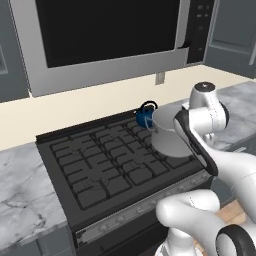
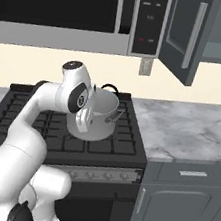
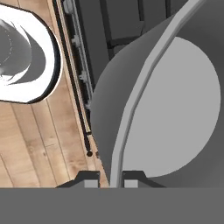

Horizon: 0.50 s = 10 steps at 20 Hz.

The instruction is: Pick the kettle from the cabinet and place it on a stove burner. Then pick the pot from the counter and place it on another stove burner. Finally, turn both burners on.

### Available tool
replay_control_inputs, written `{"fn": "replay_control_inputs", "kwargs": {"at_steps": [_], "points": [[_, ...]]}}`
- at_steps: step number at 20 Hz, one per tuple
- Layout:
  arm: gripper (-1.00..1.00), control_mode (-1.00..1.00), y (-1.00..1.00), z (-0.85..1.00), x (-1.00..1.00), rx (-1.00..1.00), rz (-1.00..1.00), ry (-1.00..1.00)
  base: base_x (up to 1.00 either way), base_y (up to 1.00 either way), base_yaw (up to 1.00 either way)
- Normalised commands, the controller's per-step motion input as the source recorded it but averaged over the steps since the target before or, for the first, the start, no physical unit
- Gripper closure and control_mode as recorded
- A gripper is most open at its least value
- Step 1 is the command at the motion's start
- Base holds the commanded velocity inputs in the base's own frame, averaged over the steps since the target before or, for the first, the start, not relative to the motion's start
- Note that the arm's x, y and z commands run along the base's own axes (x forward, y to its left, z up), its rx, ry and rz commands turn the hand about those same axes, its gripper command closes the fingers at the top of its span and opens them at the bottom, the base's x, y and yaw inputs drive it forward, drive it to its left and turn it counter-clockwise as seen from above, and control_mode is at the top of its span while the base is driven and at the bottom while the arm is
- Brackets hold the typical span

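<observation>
The pot [image 2: 99,117] is pinched by its thin rim between the nearly closed tips of the gripper [image 3: 110,178] and is carried tilted above the cooktop [image 1: 95,165], over the right-hand burners. Being wide, rigid metal gripped at one edge, it is judged heavy enough to swing, and likely to slip on its smooth wall. The kettle [image 1: 144,116] is set on the cooktop's rear right burner, just behind the pot. Marble counter [image 2: 190,130] is spread beside the cooktop; an open cabinet [image 2: 188,33] is hung above that counter.
</observation>
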Motion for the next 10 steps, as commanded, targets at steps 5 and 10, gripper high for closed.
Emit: {"fn": "replay_control_inputs", "kwargs": {"at_steps": [5,10], "points": [[1.00,-1.00,-0.21,-0.22,0.32,0.00,-0.08,0.00,0.00,0.00,0.00],[1.00,-1.00,-0.19,-0.21,0.28,0.00,-0.07,0.00,0.00,0.00,0.00]]}}
